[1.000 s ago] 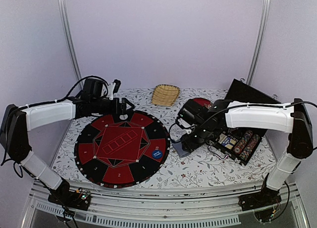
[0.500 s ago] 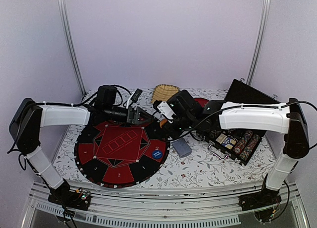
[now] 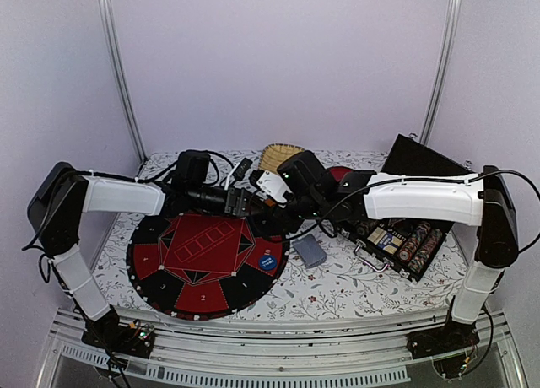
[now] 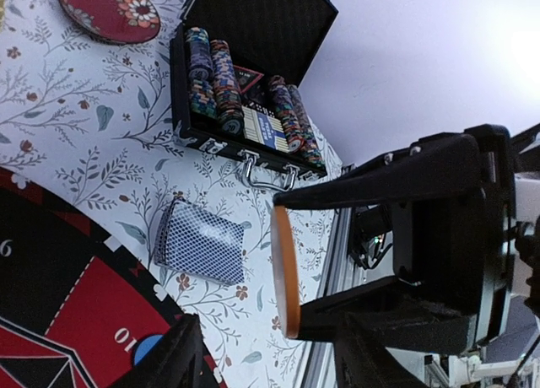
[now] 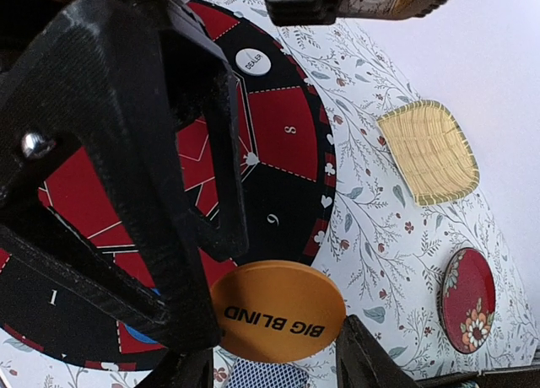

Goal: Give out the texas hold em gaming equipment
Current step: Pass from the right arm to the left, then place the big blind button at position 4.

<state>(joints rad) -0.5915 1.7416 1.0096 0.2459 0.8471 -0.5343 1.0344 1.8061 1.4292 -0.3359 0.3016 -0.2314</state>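
We are seeing the 2 arms facing each other above the far right rim of the round poker mat (image 3: 194, 274). The open chip case (image 3: 409, 240) and the card deck (image 3: 310, 251) are lying to its right. The right gripper (image 5: 274, 358) is pinching the orange BIG BLIND button (image 5: 278, 312) by its rim, probably so that the left gripper (image 4: 266, 358), spread wide just beside it, can take it.

Pale lilac walls (image 3: 278, 59), two metal corner poles (image 3: 118, 67), floral-patterned surface (image 3: 354, 282), even diffuse light.
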